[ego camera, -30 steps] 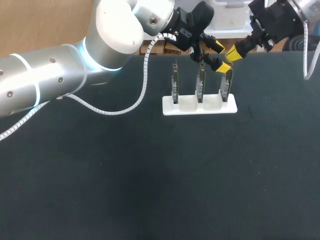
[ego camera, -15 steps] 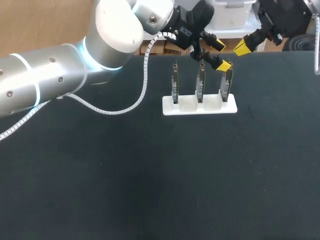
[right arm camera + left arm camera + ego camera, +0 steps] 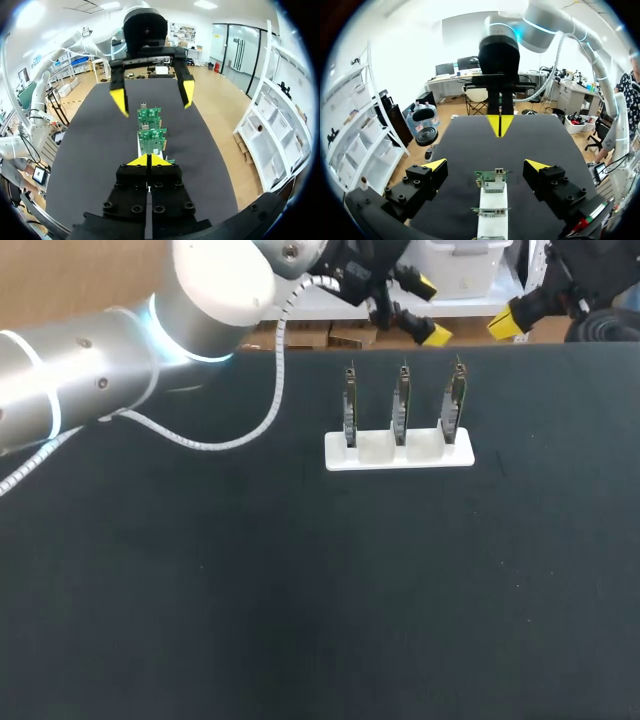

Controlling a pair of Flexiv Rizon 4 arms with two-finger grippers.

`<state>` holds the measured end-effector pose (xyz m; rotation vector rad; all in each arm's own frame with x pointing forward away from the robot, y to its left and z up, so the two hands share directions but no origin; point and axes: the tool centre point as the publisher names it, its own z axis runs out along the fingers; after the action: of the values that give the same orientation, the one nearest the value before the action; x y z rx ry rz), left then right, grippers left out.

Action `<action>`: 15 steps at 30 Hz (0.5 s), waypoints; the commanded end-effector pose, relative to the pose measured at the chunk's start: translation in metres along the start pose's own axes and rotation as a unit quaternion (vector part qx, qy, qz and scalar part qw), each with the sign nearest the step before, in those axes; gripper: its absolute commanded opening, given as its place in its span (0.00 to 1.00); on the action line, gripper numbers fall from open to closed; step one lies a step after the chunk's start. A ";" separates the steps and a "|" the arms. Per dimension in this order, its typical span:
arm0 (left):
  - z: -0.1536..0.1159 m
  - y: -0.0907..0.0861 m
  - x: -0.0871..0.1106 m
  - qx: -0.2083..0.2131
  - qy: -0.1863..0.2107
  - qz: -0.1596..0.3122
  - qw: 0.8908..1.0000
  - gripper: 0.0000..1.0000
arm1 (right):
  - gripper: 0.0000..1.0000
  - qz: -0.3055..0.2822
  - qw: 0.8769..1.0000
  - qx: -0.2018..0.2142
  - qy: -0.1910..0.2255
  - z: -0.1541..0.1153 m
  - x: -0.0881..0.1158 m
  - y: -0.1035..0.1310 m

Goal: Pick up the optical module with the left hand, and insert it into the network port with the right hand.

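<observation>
Three green circuit boards stand upright in a white holder (image 3: 336, 462) at the table's far middle: the left board (image 3: 349, 408), the middle board (image 3: 401, 406) and the right board (image 3: 453, 405). I cannot pick out a separate optical module. My left gripper (image 3: 431, 310) hangs open beyond the holder, past the far edge, with nothing between its fingers. In the left wrist view the nearest board (image 3: 492, 180) stands ahead between the open left gripper's (image 3: 486, 165) fingers, untouched. My right gripper (image 3: 512, 322) is shut and empty at the far right. In the right wrist view the right gripper (image 3: 148, 160) points along the row of boards (image 3: 152, 138).
The black tabletop (image 3: 320, 590) spreads wide on the near side of the holder. A white coiled cable (image 3: 275, 390) droops from my left arm (image 3: 90, 370) over the table's far left part.
Both grippers have drawn back from the holder toward the far edge. The left gripper has left the right board, and the right gripper has moved up and to the right.
</observation>
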<state>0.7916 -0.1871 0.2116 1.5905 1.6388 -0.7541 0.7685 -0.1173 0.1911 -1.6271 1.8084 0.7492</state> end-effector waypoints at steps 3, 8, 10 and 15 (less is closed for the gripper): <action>-0.022 -0.009 0.000 -0.027 -0.006 0.003 1.000 1.00 | 0.00 -0.002 1.000 0.027 0.003 -0.003 -0.001 0.006; -0.024 -0.010 -0.001 -0.030 -0.013 0.008 0.999 1.00 | 1.00 0.013 0.999 0.039 0.003 -0.003 0.000 0.004; -0.024 -0.010 -0.001 -0.030 -0.013 0.008 0.999 1.00 | 1.00 0.013 0.999 0.039 0.003 -0.003 0.000 0.004; -0.024 -0.010 -0.001 -0.030 -0.013 0.008 0.999 1.00 | 1.00 0.013 0.999 0.039 0.003 -0.003 0.000 0.004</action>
<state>0.7814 -0.1696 0.2256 1.5494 1.6154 -0.7119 0.7676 -0.1194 0.1932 -1.5641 1.8421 0.6869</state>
